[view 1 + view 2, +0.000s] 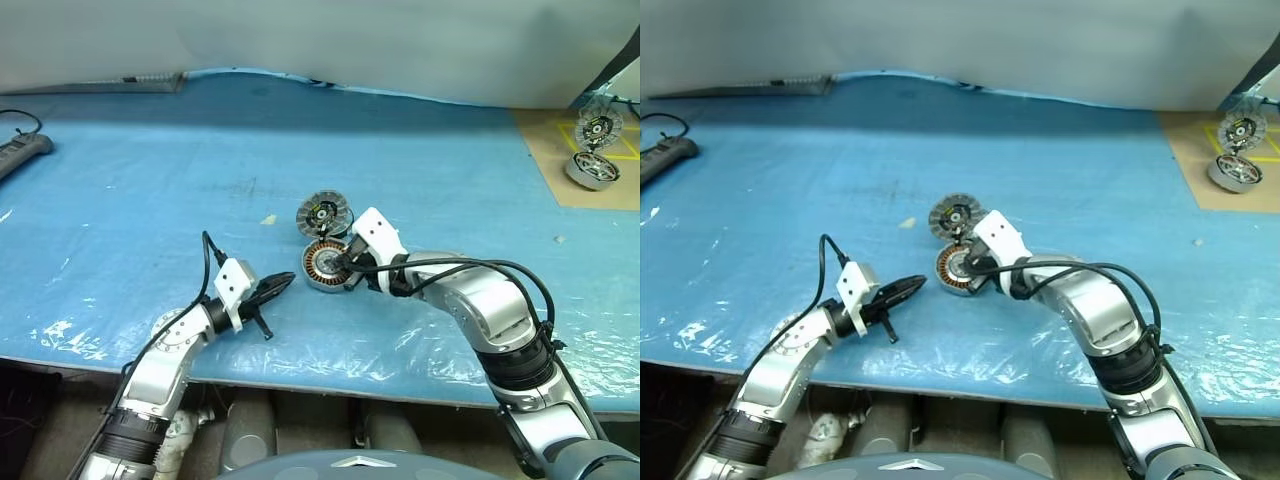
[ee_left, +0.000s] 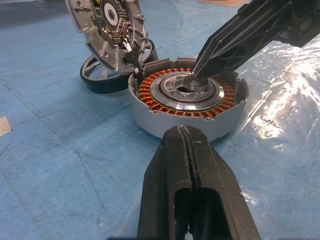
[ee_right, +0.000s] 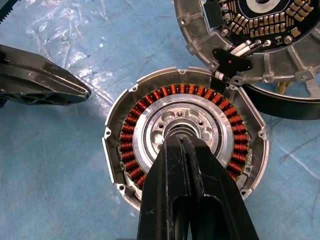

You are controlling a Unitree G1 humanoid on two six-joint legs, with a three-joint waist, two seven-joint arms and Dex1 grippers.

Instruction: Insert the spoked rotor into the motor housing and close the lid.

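- My right gripper (image 2: 197,75), clenched with nothing in it, presses its tip on the hub at the centre of the open motor housing (image 3: 185,150); a hard push could scar the copper windings or skid the case.
- My left gripper (image 1: 283,285), clenched and empty too, hovers just beside the housing.
- The lid (image 2: 107,30) stands up on its hinge, and the spoked rotor (image 2: 97,80) lies behind it on the blue sheet (image 1: 150,180); I judge a knock could drop the lid early.
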